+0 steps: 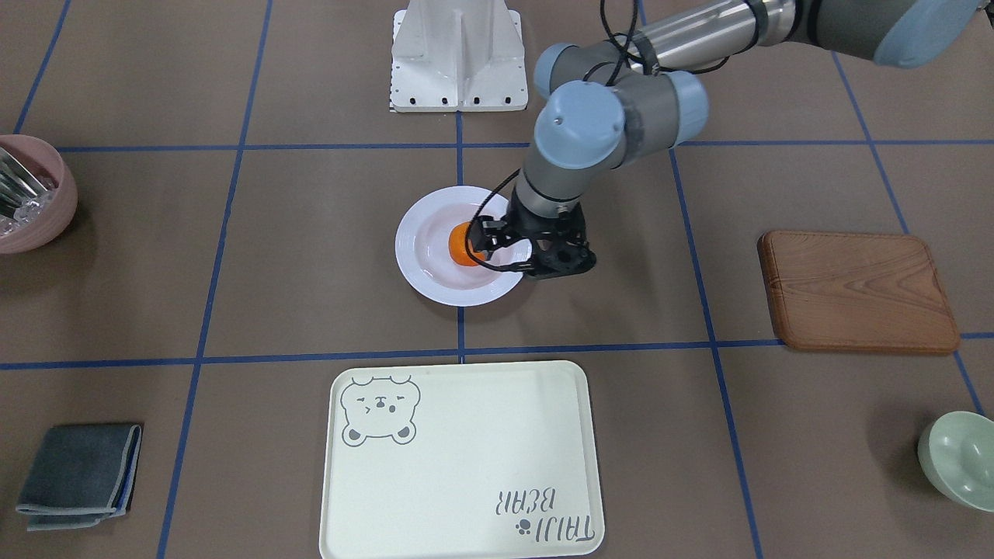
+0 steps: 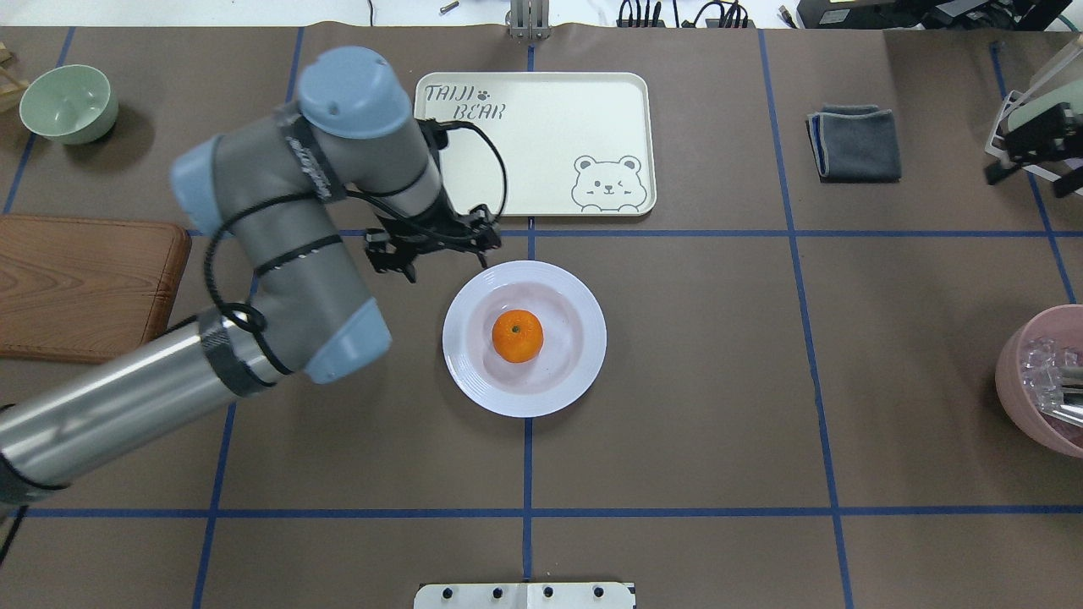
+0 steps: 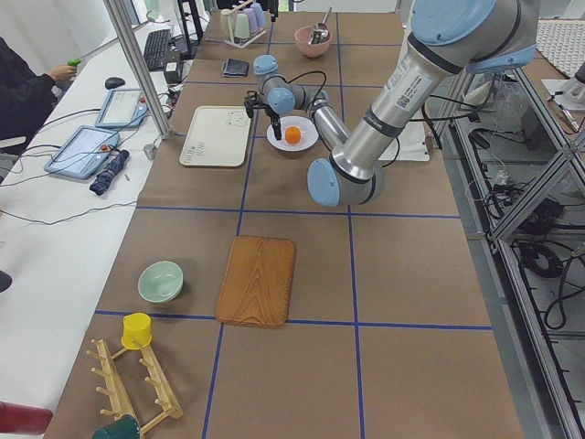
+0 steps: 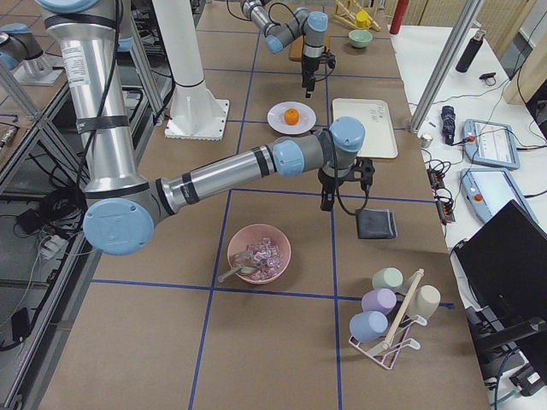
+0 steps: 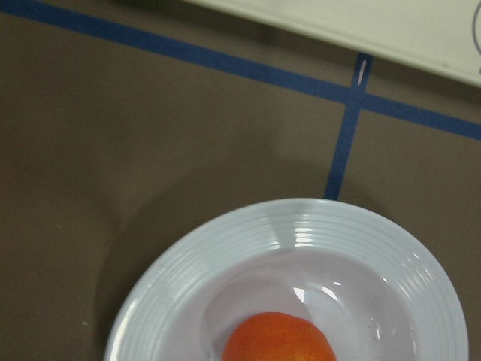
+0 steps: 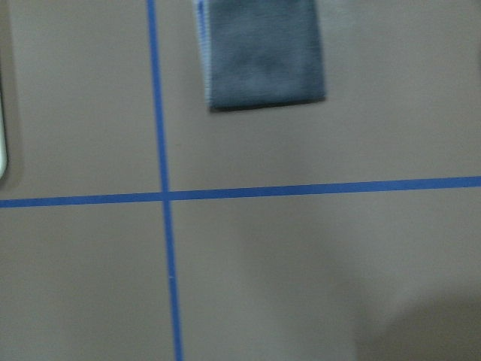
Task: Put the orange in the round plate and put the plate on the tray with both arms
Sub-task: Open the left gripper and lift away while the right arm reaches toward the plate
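One half of the task looks done: the orange (image 2: 517, 336) lies in the well of the round plate (image 2: 474, 372), a little to the side of the left gripper (image 1: 493, 250) and lower than it. The jaws of this gripper stand apart and hold nothing. They hang over the counter (image 2: 694, 406) at the plate's ridged rim, on the side turned to the tray (image 2: 541, 178). The tray lies beyond these jaws, away from the robot, near the plate but not touching it. The right gripper (image 4: 327, 198) is well apart from the plate, near the folded grey cloth (image 4: 377, 225); its jaws are apart. I judge that the step in hand is the taking of the plate. Next, the left jaws must descend onto the rim under them and the right jaws must come to the opposite rim, so that both lift level and the orange does not roll.
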You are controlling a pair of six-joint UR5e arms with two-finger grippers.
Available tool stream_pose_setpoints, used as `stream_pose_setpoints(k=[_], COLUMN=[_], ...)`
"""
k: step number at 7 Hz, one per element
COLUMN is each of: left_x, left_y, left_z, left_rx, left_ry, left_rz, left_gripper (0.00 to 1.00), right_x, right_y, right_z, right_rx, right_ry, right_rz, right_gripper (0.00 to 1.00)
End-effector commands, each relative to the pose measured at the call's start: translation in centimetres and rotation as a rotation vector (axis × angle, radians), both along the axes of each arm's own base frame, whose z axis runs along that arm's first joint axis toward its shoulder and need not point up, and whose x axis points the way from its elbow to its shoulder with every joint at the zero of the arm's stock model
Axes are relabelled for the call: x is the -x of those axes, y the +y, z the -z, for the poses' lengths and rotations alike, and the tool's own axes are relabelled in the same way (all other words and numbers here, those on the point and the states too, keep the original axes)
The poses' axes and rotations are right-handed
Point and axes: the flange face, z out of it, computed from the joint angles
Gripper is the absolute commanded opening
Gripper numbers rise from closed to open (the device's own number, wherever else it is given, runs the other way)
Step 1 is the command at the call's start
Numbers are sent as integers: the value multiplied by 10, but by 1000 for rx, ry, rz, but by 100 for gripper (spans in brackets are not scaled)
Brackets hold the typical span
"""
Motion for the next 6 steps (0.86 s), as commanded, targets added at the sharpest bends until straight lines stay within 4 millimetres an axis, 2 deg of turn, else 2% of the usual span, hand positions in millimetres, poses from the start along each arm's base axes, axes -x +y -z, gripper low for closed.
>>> stream_pose_setpoints(k=[1, 2, 3, 4, 5, 6], left_x=[135, 161, 184, 189, 189, 189], left_y=[-45, -51, -63, -63, -63, -63], left_z=[-69, -109, -118, -124, -125, -125], left_rx=[-173, -140, -132, -123, -122, -120], left_ry=[-61, -101, -111, -116, -118, -117], left_rz=[-1, 31, 65, 72, 73, 73], left_gripper=[99, 99, 99, 99, 99, 99], right_x=[153, 205, 243, 279, 302, 336], right_y=[20, 42, 60, 80, 103, 123], right_z=[91, 104, 101, 93, 82, 69], right_rx=[0, 10, 14, 55, 59, 74], right_ry=[-99, -192, -314, -441, -534, -555], right_rz=[-59, -134, -212, -305, -343, -362], right_gripper=[100, 100, 100, 100, 100, 100])
